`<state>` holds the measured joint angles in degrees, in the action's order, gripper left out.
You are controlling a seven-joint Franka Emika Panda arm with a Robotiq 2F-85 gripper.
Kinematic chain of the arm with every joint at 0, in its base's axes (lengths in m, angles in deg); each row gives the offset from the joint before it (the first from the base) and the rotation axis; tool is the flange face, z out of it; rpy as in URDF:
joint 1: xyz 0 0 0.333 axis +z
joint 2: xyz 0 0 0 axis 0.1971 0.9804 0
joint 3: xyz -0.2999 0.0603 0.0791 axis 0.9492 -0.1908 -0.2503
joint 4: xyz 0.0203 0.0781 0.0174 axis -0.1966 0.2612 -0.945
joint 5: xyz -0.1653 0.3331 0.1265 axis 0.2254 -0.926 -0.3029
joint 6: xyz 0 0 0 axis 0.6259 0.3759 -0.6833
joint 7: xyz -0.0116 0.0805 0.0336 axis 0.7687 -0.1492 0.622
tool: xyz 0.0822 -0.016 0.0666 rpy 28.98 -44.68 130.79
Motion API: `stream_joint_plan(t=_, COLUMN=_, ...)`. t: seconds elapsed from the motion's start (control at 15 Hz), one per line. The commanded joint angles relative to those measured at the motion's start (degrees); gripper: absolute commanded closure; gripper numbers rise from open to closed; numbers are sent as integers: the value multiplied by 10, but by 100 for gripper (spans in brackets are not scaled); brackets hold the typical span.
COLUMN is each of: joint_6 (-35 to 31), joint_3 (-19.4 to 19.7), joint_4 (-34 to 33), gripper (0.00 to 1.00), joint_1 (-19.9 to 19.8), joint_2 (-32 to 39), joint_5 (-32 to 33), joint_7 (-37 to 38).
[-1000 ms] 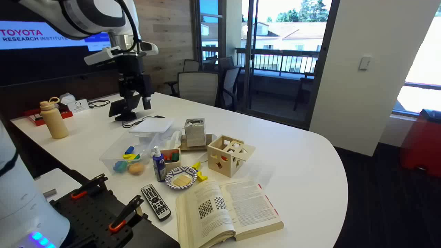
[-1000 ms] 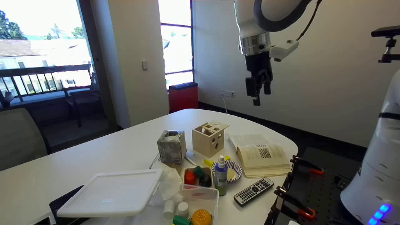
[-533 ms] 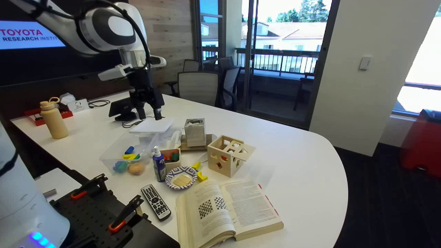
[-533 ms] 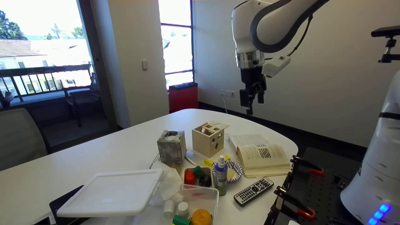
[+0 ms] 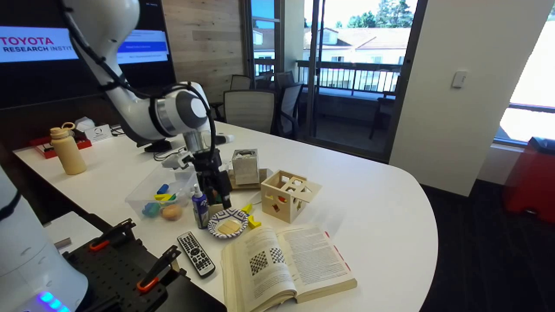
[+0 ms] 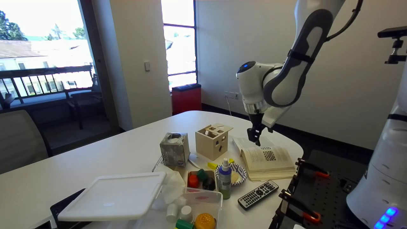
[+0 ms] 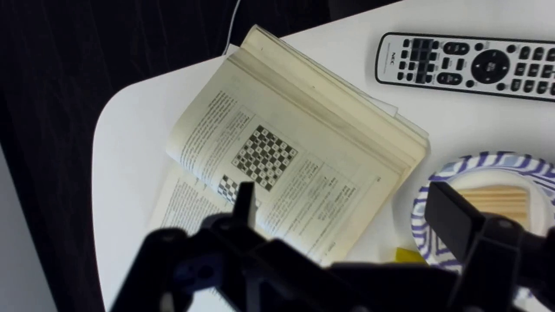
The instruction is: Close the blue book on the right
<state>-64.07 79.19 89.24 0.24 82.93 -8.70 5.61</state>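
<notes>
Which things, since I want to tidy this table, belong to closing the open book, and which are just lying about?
For the job: open book; gripper.
Lying about: remote; patterned bowl; spray bottle; wooden shape box; tissue box; tan bottle; see-through bin; white lid; yellow pieces.

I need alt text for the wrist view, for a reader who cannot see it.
An open book with chessboard diagrams lies on a white table, partly hidden by the open black gripper. A remote and a patterned plate are at right.
</notes>
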Motion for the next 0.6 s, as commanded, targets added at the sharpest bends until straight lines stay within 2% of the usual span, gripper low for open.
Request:
stream_joint_plan(t=0.0, joint_6=-36, joint_3=63, joint_4=-59, gripper=0, joint_1=45, joint_2=133, joint_5=71, joint_7=130)
stream_joint_plan(t=0.33, joint_6=-75, joint_3=106, joint_4=-112, gripper=0, joint_1=93, joint_2=268, joint_5=46, joint_7=198)
stream_joint_plan(t=0.53, joint_6=-91, joint_3=113, joint_4=-139, gripper=0, joint_1=115, joint_2=324, joint_5=11, joint_7=196)
